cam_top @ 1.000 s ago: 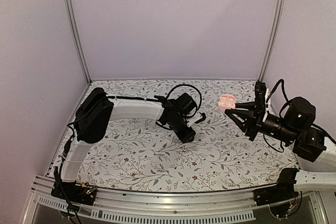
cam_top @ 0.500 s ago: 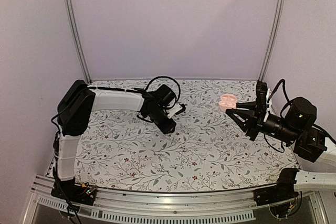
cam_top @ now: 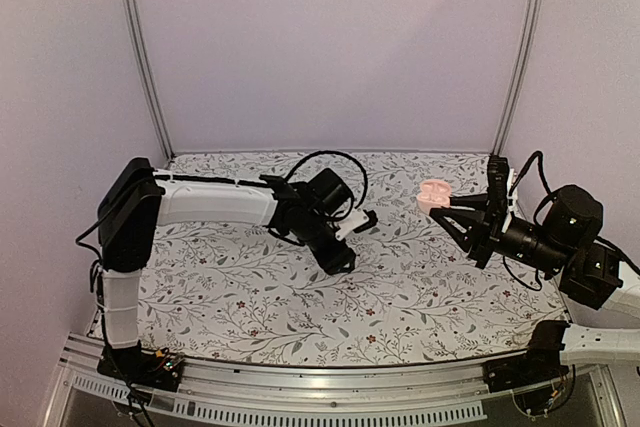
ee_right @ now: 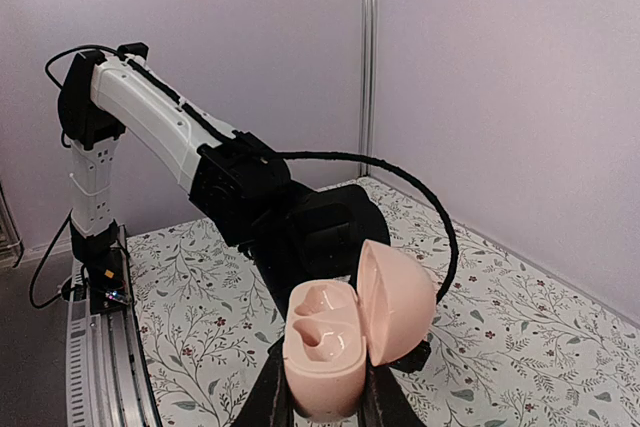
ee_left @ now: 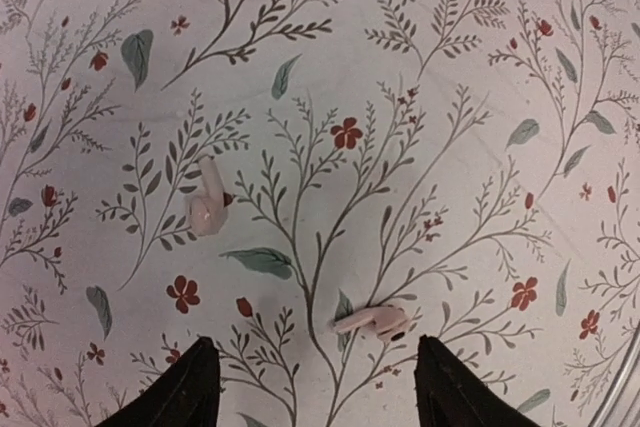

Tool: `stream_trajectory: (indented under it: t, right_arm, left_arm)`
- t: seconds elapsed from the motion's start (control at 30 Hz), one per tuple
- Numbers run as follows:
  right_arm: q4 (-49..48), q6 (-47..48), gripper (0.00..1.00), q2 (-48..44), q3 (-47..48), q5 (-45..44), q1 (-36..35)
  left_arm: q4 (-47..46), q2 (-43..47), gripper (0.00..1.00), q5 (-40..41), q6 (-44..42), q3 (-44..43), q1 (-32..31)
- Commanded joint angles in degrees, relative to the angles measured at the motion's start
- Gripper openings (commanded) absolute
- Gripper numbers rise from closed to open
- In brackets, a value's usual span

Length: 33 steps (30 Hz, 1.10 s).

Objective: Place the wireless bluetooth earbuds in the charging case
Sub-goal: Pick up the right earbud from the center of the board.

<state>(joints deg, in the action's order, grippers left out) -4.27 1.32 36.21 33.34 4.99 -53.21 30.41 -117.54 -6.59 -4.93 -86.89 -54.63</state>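
Two pale pink wireless bluetooth earbuds lie on the floral table: one (ee_left: pixel 207 205) at the left, the other (ee_left: pixel 372 321) lower and to the right. My left gripper (ee_left: pixel 320 392) hovers over them, open; the second earbud lies just ahead of its right fingertip (ee_left: pixel 450 392). In the top view the left gripper (cam_top: pixel 340 250) is mid-table and the earbuds are hidden. My right gripper (ee_right: pixel 322 402) is shut on the charging case (ee_right: pixel 322 352), held above the table at the right. Its lid (ee_right: pixel 398 302) stands open and both wells are empty. The case (cam_top: pixel 433 194) also shows in the top view.
The white left arm (cam_top: pixel 210 202) stretches across the back left of the floral table (cam_top: pixel 400 307). Pale walls and metal corner posts (cam_top: pixel 515 57) close the table in. A metal rail (cam_top: pixel 300 387) runs along the near edge.
The left arm pulled back to the left, then swung right again to mid-table, and its jaws opened wider. The right arm and the case have not moved.
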Motion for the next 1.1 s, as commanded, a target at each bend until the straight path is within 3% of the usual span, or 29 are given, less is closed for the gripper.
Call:
stream_trajectory:
  t: [0.0,0.2,0.67,1.07]
  right_arm:
    - [-0.32,0.35,0.00,-0.05,-0.30,-0.17,0.21]
    - [-0.22,0.35,0.00,-0.40,-0.27,-0.08,0.21]
    - [-0.18,0.35,0.00,-0.35,-0.15,0.19,0.21]
    - [-0.26,0.35,0.00,0.00,-0.03,0.35,0.19]
  left_arm:
    - [1.09,-5.06,0.70,3.25,4.72,-6.14,-3.57]
    - [1.96,-8.09,0.99,7.31,7.19,-8.75,-5.37]
    - [7.26,-11.20,1.00,17.52,9.26,-10.43,-5.62]
    - [6.47,0.40,1.00,19.27,10.72,6.96,-2.00]
